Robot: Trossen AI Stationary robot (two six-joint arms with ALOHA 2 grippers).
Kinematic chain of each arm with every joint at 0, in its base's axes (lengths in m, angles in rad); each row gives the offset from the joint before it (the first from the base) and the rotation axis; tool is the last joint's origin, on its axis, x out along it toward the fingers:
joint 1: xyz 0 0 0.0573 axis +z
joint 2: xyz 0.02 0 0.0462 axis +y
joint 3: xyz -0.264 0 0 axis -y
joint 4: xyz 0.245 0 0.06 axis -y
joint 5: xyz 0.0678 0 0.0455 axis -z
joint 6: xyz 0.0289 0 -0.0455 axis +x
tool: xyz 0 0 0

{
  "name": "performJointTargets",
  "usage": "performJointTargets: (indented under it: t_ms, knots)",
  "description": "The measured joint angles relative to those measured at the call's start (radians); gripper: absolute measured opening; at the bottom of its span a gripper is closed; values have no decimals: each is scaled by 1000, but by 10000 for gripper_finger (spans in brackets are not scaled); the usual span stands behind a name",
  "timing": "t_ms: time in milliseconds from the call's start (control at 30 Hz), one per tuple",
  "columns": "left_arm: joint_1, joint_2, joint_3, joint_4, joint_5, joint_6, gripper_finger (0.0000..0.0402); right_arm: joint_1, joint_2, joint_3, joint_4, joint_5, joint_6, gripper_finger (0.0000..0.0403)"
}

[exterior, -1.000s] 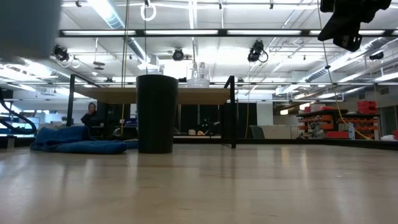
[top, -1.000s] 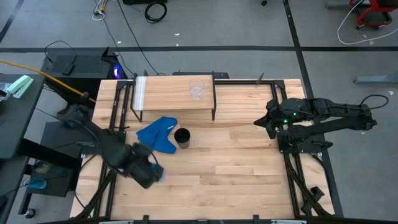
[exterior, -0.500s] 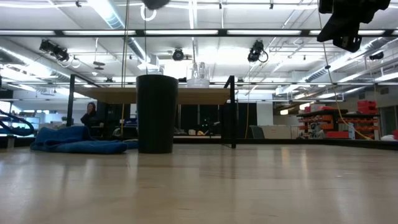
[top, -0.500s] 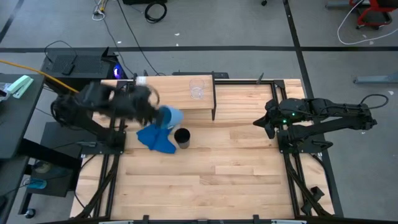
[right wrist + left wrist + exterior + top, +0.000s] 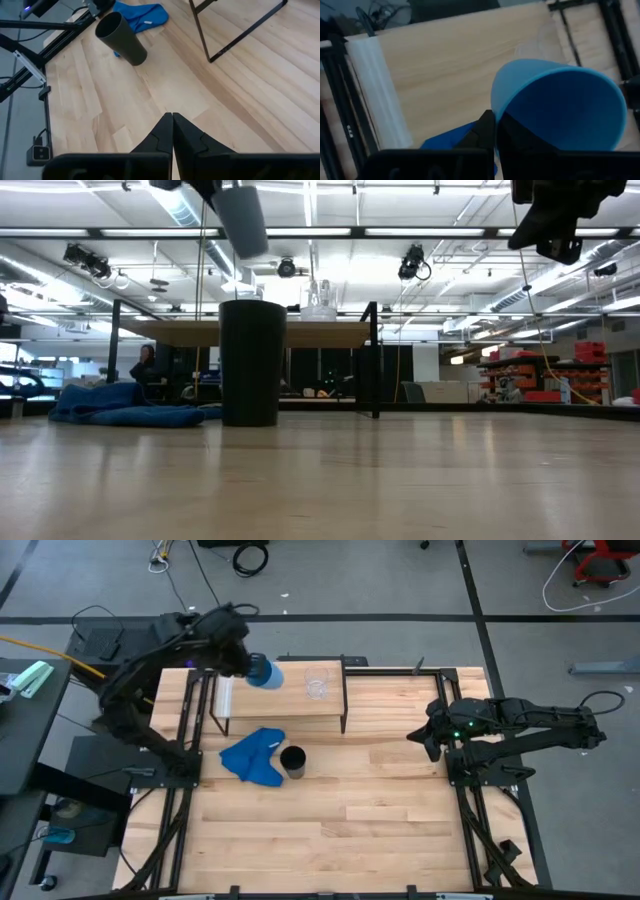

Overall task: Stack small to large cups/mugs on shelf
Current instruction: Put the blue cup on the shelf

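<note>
While no cup is yet nested in another, we record the task as barely begun. Item one, the small clear see-through cup [image 5: 317, 683], stands upright on the low light-wood shelf on thin black metal legs [image 5: 240, 698], toward its right end. Item two, the mid-sized light blue plastic cup [image 5: 266, 672], is in the air above the shelf's far edge, just left of the clear cup and apart from it, tilted with its mouth facing outward. Item three, the taller black cylindrical cup [image 5: 293, 761], stands on the wooden plank tabletop [image 5: 400, 810] in front of the shelf, touching or just beside the crumpled blue cloth [image 5: 254, 756]; we cannot tell which.

We judge what is left as follows: the blue cup must go over or beside the clear one, and the black cup must be fetched up to the shelf.

Left gripper [image 5: 494, 131]: raised at the end of an arm reaching from the table's left side over the shelf's left end, fingers clamped on the blue cup's wall near the rim, as the wrist view shows.

Right gripper [image 5: 172, 125]: waiting above the table's right side, well apart from the cups, fingers pressed together on nothing.
</note>
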Motion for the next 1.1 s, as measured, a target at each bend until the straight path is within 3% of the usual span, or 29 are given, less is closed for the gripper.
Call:
performJointTargets:
  t_ms: [233,733,1100]
  knots:
    - [67,113,0,0,94,120,11,-1,1,0,0,27,28,11]
    - [123,274,3,0,91,198,11,-1,31,0,1,58,48,11]
    - [134,321,3,1,57,200,11,-1,81,0,1,58,52,11]
